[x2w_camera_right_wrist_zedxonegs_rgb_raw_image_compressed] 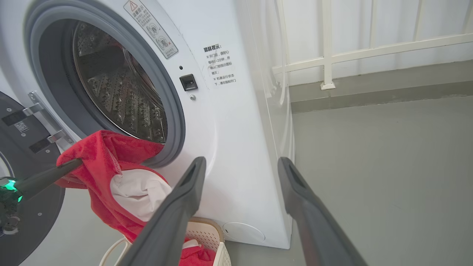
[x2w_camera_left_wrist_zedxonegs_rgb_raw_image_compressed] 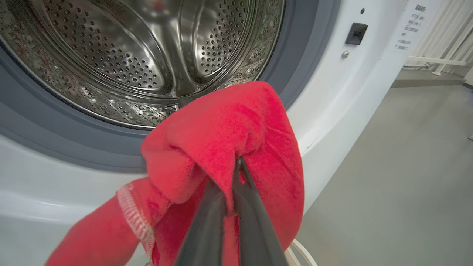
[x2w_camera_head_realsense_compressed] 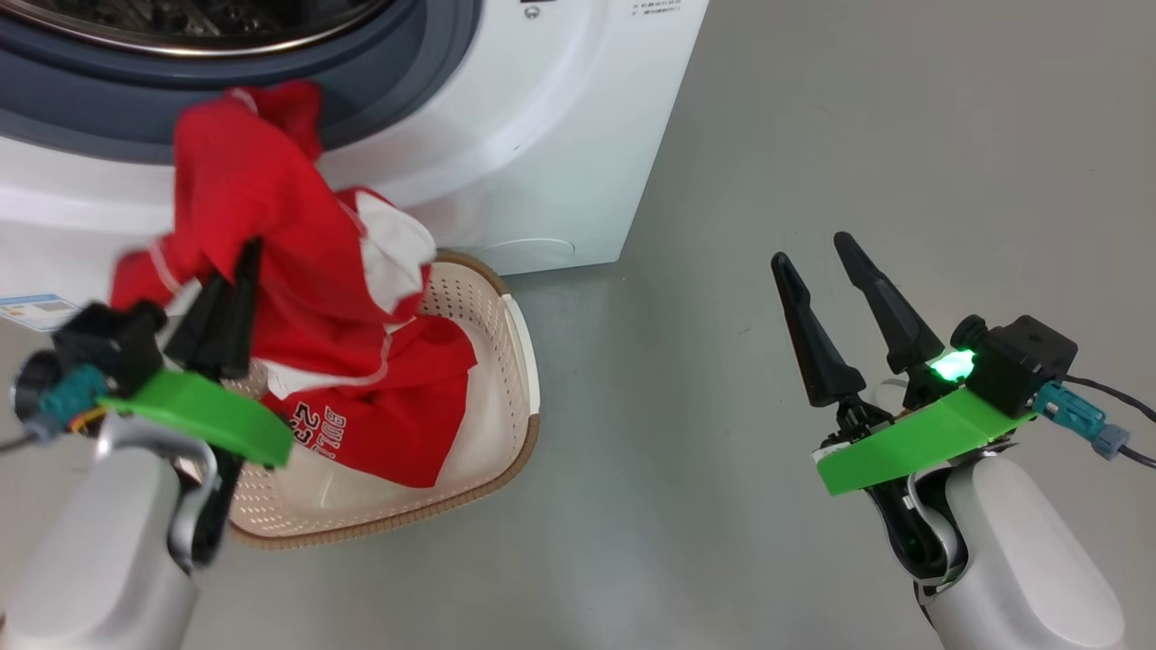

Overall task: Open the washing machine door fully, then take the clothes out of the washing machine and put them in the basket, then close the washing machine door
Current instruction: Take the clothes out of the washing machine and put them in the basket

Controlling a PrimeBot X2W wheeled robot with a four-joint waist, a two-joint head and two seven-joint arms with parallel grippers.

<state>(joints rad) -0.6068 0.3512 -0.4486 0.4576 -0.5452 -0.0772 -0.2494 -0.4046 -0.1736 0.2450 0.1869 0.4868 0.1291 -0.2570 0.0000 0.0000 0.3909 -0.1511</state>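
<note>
- Red clothes [x2w_camera_head_realsense_compressed: 298,271] hang from the left gripper [x2w_camera_head_realsense_compressed: 237,266], which is clamped shut on a fold at the washer's [x2w_camera_head_realsense_compressed: 542,135] mouth. Their lower end lies in the basket [x2w_camera_head_realsense_compressed: 519,361].
- The upper cloth sits near the gasket [x2w_camera_head_realsense_compressed: 397,81]; it could snag there, or spill outside the basket if dropped here.
- The right gripper [x2w_camera_head_realsense_compressed: 813,247] hovers wide open and empty.

A: Jersey [x2w_camera_head_realsense_compressed: 271,199]?
B: Red, white trim, pinched between left fingers [x2w_camera_head_realsense_compressed: 239,307], draping down into cream basket [x2w_camera_head_realsense_compressed: 465,293] beneath them.
A: Washer [x2w_camera_head_realsense_compressed: 542,117]?
B: White, just past the fingertips. Door [x2w_camera_right_wrist_zedxonegs_rgb_raw_image_compressed: 40,229] swung open, dark inner side showing.
</note>
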